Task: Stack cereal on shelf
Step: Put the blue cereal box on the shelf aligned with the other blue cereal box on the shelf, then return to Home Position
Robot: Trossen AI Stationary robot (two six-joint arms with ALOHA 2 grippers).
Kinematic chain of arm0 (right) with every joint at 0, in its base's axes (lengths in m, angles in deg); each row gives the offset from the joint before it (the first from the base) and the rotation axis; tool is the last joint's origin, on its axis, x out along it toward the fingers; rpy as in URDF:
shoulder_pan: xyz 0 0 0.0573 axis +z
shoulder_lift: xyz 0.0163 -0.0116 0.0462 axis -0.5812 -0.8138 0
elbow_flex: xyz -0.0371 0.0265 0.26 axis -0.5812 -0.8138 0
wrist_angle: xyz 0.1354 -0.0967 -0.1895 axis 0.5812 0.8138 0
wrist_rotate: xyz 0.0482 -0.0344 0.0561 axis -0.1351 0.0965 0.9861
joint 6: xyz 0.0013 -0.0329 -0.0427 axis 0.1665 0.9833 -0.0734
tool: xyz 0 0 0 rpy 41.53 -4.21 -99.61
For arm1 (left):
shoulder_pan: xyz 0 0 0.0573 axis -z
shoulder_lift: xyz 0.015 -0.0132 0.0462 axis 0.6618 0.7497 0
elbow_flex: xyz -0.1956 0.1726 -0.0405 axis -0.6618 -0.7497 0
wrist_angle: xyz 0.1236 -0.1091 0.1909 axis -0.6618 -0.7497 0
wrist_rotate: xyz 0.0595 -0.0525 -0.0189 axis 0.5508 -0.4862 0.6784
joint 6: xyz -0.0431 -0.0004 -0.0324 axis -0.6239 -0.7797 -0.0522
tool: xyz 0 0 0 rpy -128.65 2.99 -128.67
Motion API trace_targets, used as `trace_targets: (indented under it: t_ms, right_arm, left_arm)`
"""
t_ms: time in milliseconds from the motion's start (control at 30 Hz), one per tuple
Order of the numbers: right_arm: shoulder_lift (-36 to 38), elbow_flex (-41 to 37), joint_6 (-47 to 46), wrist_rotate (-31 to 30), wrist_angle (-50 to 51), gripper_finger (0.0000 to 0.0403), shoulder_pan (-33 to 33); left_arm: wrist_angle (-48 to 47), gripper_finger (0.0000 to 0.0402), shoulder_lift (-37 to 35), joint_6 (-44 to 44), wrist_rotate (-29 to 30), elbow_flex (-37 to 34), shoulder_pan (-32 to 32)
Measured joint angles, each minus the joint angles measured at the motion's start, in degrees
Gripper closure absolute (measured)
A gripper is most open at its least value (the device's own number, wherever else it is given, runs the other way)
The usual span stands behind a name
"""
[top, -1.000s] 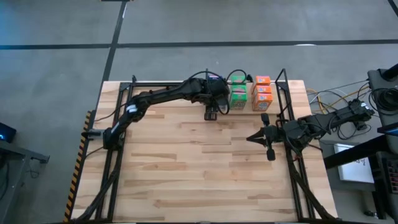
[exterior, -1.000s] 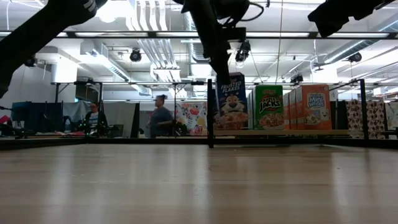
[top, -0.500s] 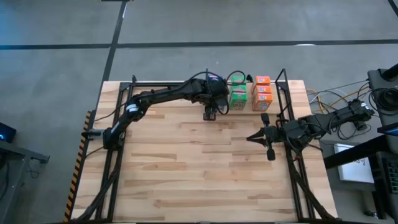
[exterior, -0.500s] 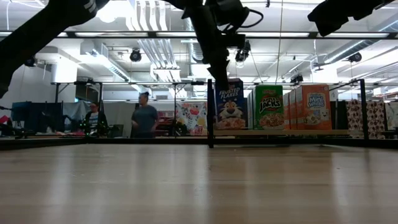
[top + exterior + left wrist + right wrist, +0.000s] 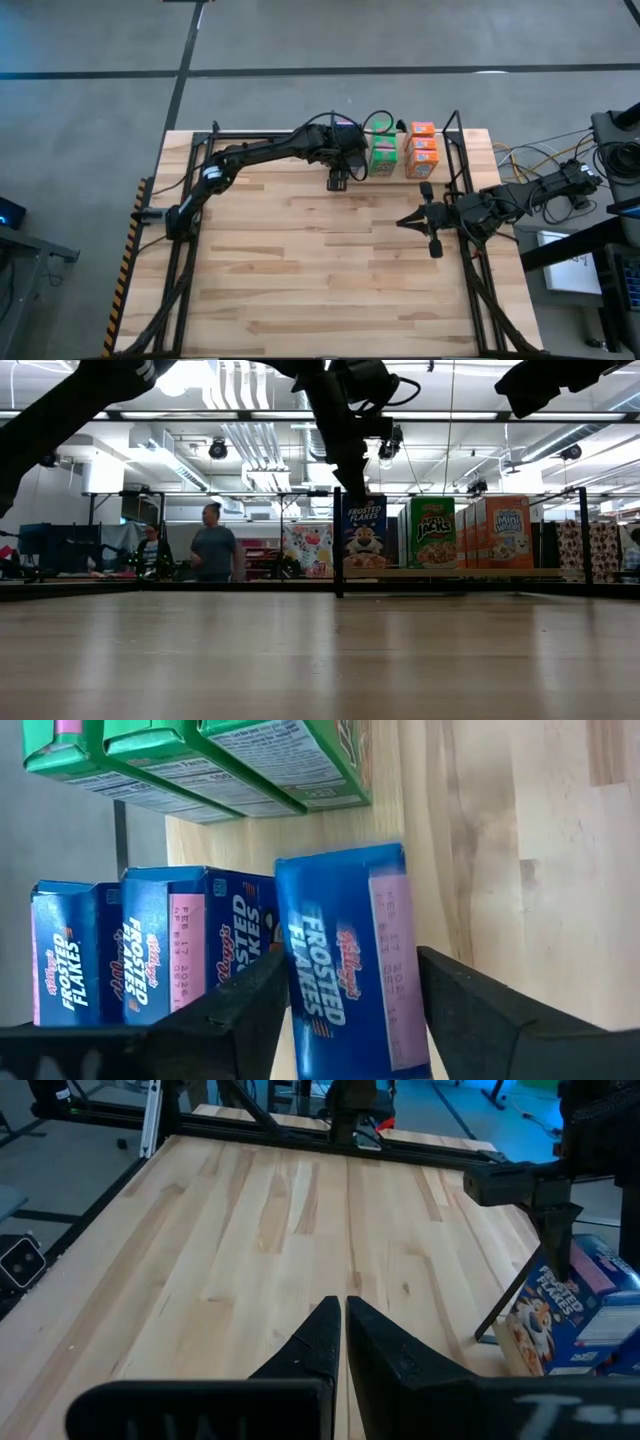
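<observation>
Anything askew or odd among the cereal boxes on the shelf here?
Nothing stands out. The blue Frosted Flakes box stands upright on the shelf beside the green and orange boxes, between the left gripper jaws. The right gripper waits aside.

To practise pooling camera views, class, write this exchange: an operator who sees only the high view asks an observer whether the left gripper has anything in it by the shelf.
Operator: From above, the left gripper hides what is beneath it. Is it holding anything?
Observer: Yes. The left wrist view shows a blue Frosted Flakes box between its fingers.
Operator: Is it down on the shelf?
Observer: In the low view its base looks level with the shelf board, beside the green Apple Jacks box.
Operator: And the right gripper?
Observer: Its wrist view shows the fingers closed together, empty, above the table.
</observation>
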Motion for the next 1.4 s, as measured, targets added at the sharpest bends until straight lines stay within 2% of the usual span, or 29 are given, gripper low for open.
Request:
trace_targets:
  t_ms: [233,600,733,933,1133,1400]
  right_arm:
    - [0.0,0.0,0.4,0.0,0.0,0.039,0.0]
    - [0.4,0.0,1.9,0.0,-0.2,0.039,0.0]
    - [0.9,0.0,2.0,0.0,-0.2,0.039,0.0]
    - [1.1,0.0,3.0,0.0,-0.1,0.039,0.0]
    - [1.8,-0.5,7.5,0.0,-0.4,0.039,0.0]
    - [8.8,-4.2,12.2,0.0,-3.7,0.039,0.0]
  left_arm:
    - [-0.1,0.0186,0.0,0.2,0.5,0.0,0.0]
    - [-2.6,0.0184,-0.1,-0.1,0.9,5.9,2.2]
    - [-2.6,0.0184,-1.7,-0.6,1.0,5.6,3.6]
    - [-4.3,0.0184,-4.1,-4.3,0.9,5.6,6.8]
    - [-8.0,0.0184,-6.3,-7.4,-3.1,5.5,11.2]
    - [-10.8,0.0184,-9.2,-10.2,-3.7,3.8,16.4]
